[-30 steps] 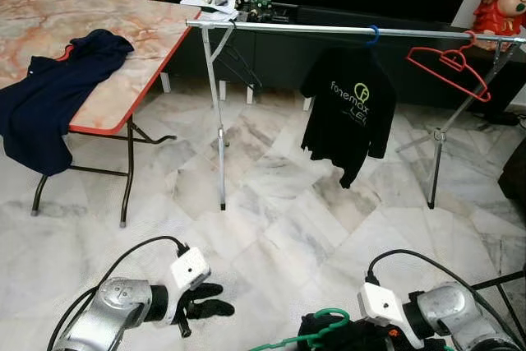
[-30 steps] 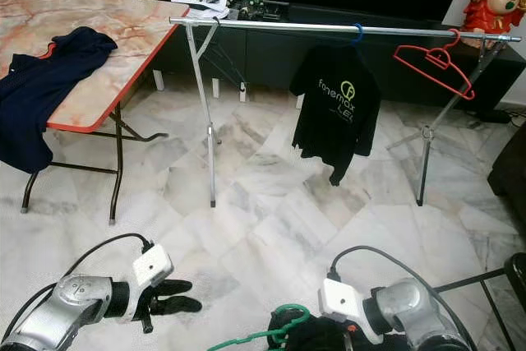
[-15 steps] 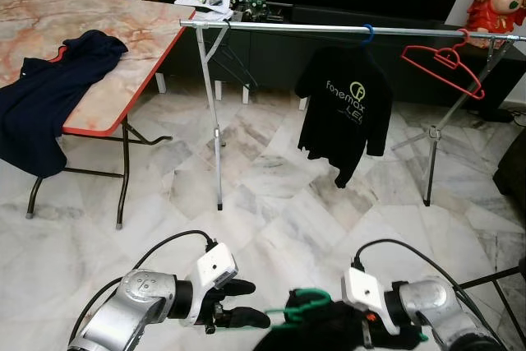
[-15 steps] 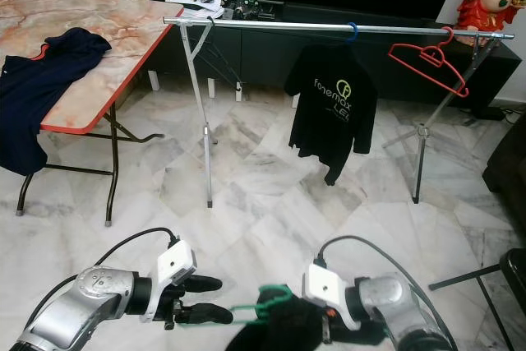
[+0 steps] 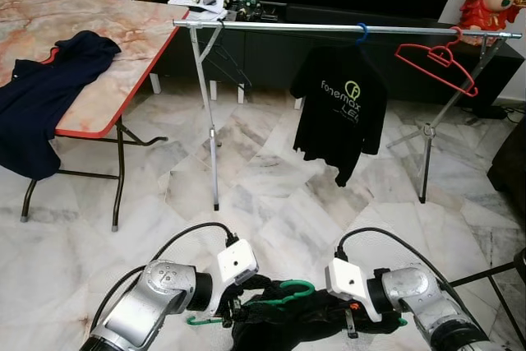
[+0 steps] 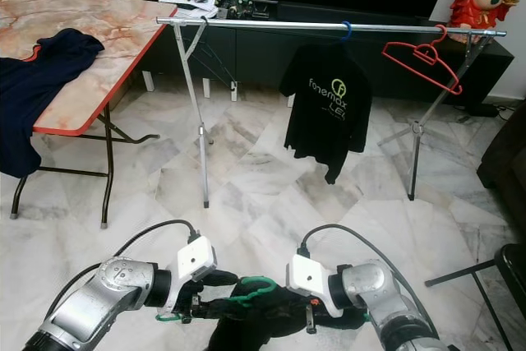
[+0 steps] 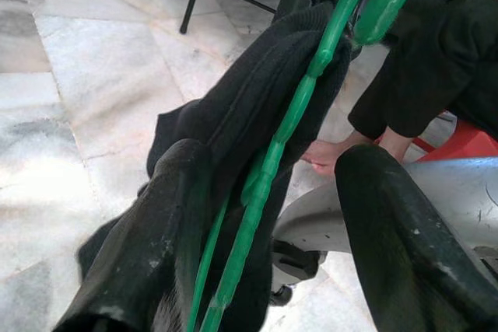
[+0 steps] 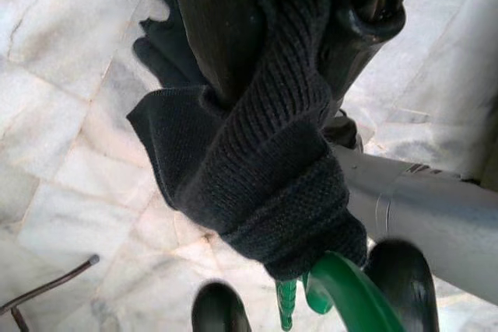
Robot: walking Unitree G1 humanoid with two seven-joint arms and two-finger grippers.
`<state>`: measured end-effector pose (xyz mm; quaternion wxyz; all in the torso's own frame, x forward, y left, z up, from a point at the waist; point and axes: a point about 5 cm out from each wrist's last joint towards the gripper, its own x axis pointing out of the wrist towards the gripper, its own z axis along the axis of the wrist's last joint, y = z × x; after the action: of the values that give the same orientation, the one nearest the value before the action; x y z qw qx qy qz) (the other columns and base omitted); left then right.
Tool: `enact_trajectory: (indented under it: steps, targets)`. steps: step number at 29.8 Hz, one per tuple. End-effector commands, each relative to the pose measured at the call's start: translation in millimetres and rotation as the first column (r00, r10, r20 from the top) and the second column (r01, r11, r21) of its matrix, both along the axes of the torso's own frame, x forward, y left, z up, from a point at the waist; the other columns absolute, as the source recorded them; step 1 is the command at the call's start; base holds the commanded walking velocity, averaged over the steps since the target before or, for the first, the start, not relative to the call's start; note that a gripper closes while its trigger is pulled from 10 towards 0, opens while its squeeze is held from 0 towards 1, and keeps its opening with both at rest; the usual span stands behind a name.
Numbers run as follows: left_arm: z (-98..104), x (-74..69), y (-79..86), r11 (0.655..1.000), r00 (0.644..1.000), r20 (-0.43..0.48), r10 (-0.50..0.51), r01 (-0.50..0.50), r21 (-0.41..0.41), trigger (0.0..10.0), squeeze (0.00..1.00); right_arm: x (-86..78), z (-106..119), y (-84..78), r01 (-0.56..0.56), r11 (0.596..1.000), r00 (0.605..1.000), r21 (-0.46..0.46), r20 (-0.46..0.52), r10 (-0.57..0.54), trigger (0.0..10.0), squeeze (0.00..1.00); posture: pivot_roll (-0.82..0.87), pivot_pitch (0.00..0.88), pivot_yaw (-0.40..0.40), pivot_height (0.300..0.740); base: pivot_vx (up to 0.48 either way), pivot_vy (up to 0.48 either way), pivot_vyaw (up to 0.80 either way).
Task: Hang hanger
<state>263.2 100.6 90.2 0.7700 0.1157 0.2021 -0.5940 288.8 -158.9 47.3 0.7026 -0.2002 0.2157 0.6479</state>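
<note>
Both grippers meet low in front of the robot: the right gripper (image 5: 353, 326) clamps the black garment (image 5: 288, 322) on the green hanger (image 5: 283, 292), while the left gripper (image 5: 234, 311) spreads its fingers around the hanger. Carrying step; next, lift the hook to the rail (image 5: 271, 27), well ahead.

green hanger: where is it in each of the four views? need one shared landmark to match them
Left eye view: green hanger at bottom centre, hook up, between the left gripper and right gripper.
Right eye view: bottom centre, hook above the black garment.
Left wrist view: green bars run diagonally along the garment.
Right wrist view: curved green piece under the bunched knit.
Shared landmark: the black garment draped on the hanger.
</note>
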Motion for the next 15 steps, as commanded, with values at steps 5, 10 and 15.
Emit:
enact_trajectory:
  steps: [5,10,15]
  targets:
    - [-6.1,1.0,-3.2,0.998,1.0,0.002,-0.018,0.017,0.063,10.0,0.0,9.3,12.6,6.7,-0.003,0.999,0.999,0.054,0.05,0.001,0.0,0.0,0.02,0.041,-0.082,0.74,0.0,0.0,0.0]
    - [-7.3,2.4,-3.4,0.996,1.0,0.007,-0.012,0.012,0.087,10.0,0.0,9.4,14.9,9.5,-0.024,0.997,0.999,0.074,0.045,0.02,0.0,0.0,0.02,0.033,-0.082,0.74,0.0,0.0,0.0]
    - [-8.6,5.5,-1.7,0.995,1.0,0.016,0.002,-0.003,0.104,9.8,0.0,9.6,16.6,10.4,-0.034,0.996,0.998,0.083,0.047,0.03,0.0,0.0,0.02,0.029,-0.079,0.74,0.0,0.0,0.0]
